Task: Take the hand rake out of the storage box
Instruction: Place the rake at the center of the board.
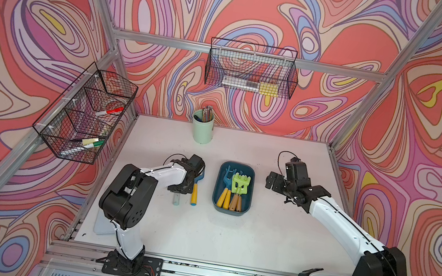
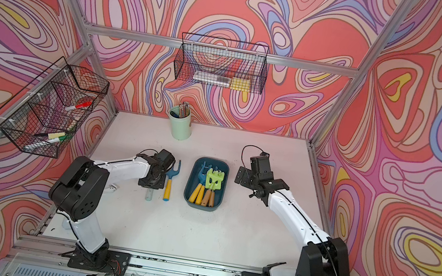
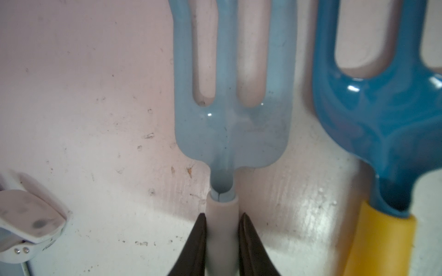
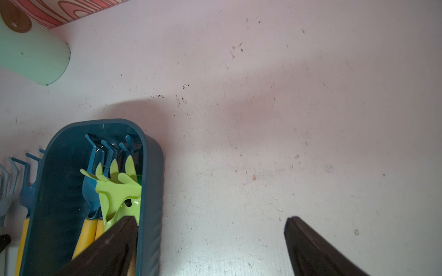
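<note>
Though scuffed — tabletop [image 1: 227,237], storage box [image 1: 220,181], swirly walls [image 1: 264,15]

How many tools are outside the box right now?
2. A pale rake, gripped at its handle by the left pincer, and a blue, yellow-handled tool beside it, both on the left arm's side of the box; that arm may hide more.

The pale rake [image 3: 230,133] in the left claw [image 3: 223,216] is smooth, glossy plastic with a matt handle. Beside the claw lies a shinier blue rake [image 3: 382,124] on the scuffed, matt bench [image 3: 83,107].
</note>
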You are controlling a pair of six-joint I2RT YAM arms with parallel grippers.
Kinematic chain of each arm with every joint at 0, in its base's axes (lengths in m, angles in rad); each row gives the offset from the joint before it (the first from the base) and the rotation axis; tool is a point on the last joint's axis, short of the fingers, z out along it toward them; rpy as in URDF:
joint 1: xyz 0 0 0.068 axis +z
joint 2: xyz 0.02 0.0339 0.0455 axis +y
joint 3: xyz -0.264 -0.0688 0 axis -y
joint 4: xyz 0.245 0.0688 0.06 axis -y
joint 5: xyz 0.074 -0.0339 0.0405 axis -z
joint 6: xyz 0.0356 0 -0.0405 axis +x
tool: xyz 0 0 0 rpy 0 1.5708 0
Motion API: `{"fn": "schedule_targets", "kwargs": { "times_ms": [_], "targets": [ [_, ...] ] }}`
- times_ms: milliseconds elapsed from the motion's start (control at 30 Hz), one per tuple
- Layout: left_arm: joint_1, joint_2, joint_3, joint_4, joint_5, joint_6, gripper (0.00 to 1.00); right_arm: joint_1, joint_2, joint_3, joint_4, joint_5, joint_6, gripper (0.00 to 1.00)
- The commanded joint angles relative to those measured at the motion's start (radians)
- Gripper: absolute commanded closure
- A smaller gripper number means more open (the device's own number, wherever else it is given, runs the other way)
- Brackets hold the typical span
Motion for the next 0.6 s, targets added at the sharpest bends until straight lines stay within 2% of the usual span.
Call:
{"fn": "schedule_targets", "kwargs": {
  "times_ms": [0,400,567],
  "targets": [
    [0.006,0.037,-0.011,0.001,-0.008,0.007,0.91,0.006,-0.006,0.019,-0.009,0.017,0.004,0.02],
    [0.006,0.031,-0.004,-0.01,-0.006,0.008,0.78,0.012,-0.018,0.033,-0.03,0.012,0.001,0.02],
    [0.006,-0.002,0.013,-0.031,-0.011,0.006,0.62,0.026,-0.016,0.042,-0.044,0.021,-0.003,0.02]
  ]
}}
